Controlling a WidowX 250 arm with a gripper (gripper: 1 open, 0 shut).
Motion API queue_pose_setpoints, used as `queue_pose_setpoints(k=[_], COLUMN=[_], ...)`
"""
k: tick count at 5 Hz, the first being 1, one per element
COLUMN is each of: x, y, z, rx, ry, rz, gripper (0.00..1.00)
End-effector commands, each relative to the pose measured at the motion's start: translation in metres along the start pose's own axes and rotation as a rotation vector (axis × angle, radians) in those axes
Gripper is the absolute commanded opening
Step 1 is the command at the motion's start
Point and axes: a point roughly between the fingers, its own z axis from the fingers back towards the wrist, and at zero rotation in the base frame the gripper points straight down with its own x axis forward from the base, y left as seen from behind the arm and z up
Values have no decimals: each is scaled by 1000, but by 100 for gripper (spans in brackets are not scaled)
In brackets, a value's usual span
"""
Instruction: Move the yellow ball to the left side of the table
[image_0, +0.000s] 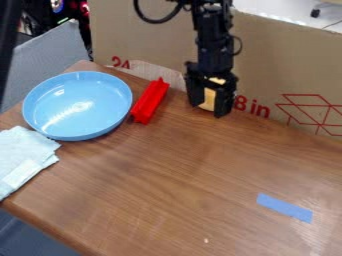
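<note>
The yellow ball (199, 93) shows only as a pale sliver between the black fingers of my gripper (210, 100), at the back of the table (201, 180) just in front of the cardboard box. The gripper hangs straight down from the arm and is open, its fingers standing on either side of the ball. Most of the ball is hidden by the fingers, and I cannot tell whether they touch it.
A red rectangular block (150, 99) lies just left of the gripper. Further left is a blue bowl (78, 105), with a pale cloth (24, 158) at the table's left edge. The cardboard box (287, 60) walls the back. A blue tape strip (285, 207) is stuck front right.
</note>
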Motion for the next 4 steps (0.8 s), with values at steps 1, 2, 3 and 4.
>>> queue_pose_setpoints(k=[1, 2, 3, 4], x=[1, -4, -15, -34], y=[-4, 6, 5, 8], z=[40, 33, 35, 29], rx=[46, 42, 55, 46], ry=[-97, -96, -80, -68], rz=[-7, -6, -7, 3], gripper=[100, 100, 100, 100])
